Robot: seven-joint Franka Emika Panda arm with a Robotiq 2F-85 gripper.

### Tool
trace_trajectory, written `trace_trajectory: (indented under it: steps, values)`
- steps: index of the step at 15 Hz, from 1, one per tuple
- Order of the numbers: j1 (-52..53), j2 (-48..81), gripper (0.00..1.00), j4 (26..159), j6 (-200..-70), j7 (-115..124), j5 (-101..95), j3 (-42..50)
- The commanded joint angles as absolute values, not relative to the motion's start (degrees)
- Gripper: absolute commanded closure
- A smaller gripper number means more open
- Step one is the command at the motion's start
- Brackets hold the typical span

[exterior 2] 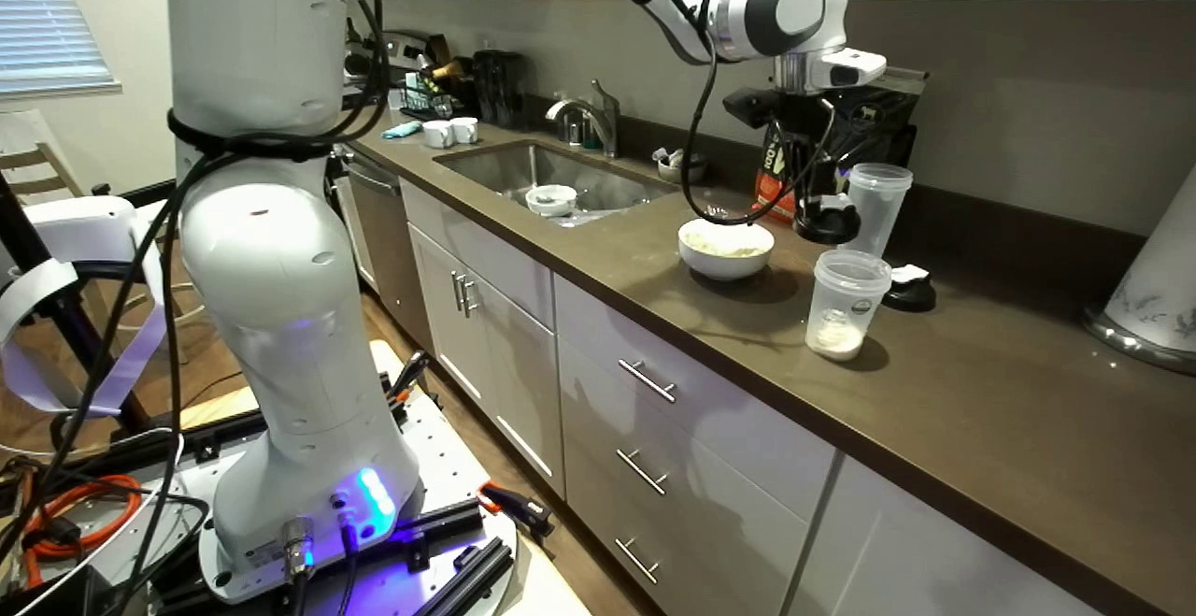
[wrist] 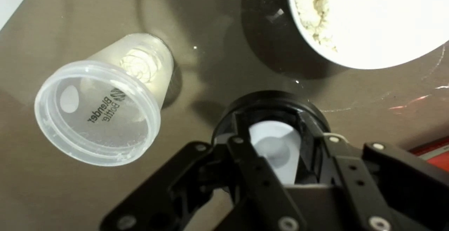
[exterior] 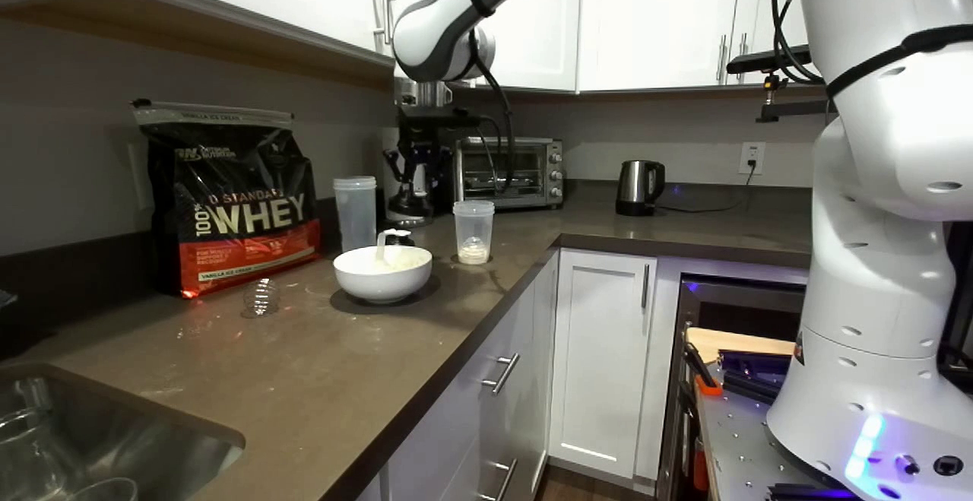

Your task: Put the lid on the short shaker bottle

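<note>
The short shaker bottle (exterior 2: 834, 303) stands upright and uncapped on the counter, with whitish powder and a wire ball inside. It also shows in an exterior view (exterior: 473, 231) and the wrist view (wrist: 101, 115). My gripper (wrist: 273, 122) is shut on a black lid (wrist: 270, 97) with a white flip cap between the fingers. The held lid (exterior 2: 828, 224) hangs above the counter, beside and apart from the short bottle, and partly in front of the tall bottle (exterior 2: 881, 205). A second black lid (exterior 2: 909, 291) with a white cap lies on the counter behind the short bottle.
A white bowl (exterior 2: 725, 263) of powder with a scoop (exterior: 381, 248) stands near the short bottle. The whey bag (exterior: 236, 212) leans at the wall, with a wire ball (exterior: 261, 297) before it. A paper towel roll (exterior 2: 1154, 270) and toaster oven (exterior: 505, 174) stand along the counter.
</note>
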State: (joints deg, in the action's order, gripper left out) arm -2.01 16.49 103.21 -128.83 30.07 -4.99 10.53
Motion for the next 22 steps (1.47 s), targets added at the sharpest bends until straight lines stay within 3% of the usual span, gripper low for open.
trace_trajectory:
  steps: [1,22]
  values:
    - [-2.6,13.4,0.88,104.8,-129.9,28.7,-6.4,10.8]
    - [-7.0,7.9,0.88,106.1,-122.3,25.2,-6.5,12.2]
